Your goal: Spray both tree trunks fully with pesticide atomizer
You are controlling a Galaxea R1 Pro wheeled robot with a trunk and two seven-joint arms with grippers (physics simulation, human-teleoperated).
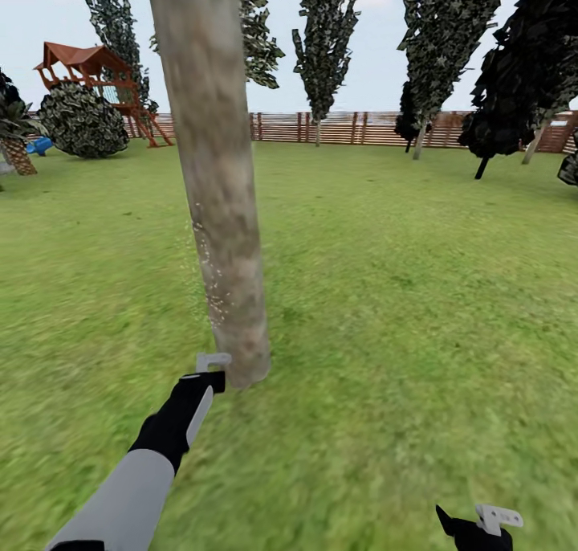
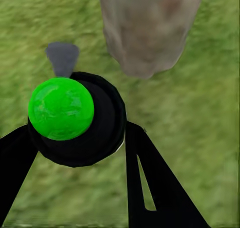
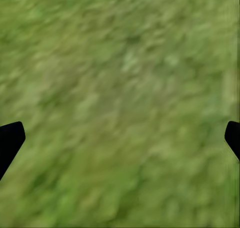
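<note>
A thick mottled grey-brown tree trunk (image 1: 221,214) rises from the grass just ahead of me. Its base (image 2: 150,28) fills the far side of the left wrist view. My left gripper (image 1: 213,366) reaches to the foot of the trunk, on its left side. It is shut on the pesticide atomizer (image 2: 95,133), a round black body with a green ball on top and a grey nozzle (image 2: 62,58). Whitish pesticide specks (image 1: 205,270) dot the trunk's left edge above the gripper. My right gripper (image 1: 482,525) hangs low at the right, open (image 3: 120,138) over bare grass.
More tall trees (image 1: 325,45) stand along the brown slat fence (image 1: 361,127) at the back. A black-leaved tree (image 1: 522,69) leans at the far right. A red playset (image 1: 96,77) and a round bush (image 1: 84,121) sit at the back left. Open lawn (image 1: 417,294) lies right of the trunk.
</note>
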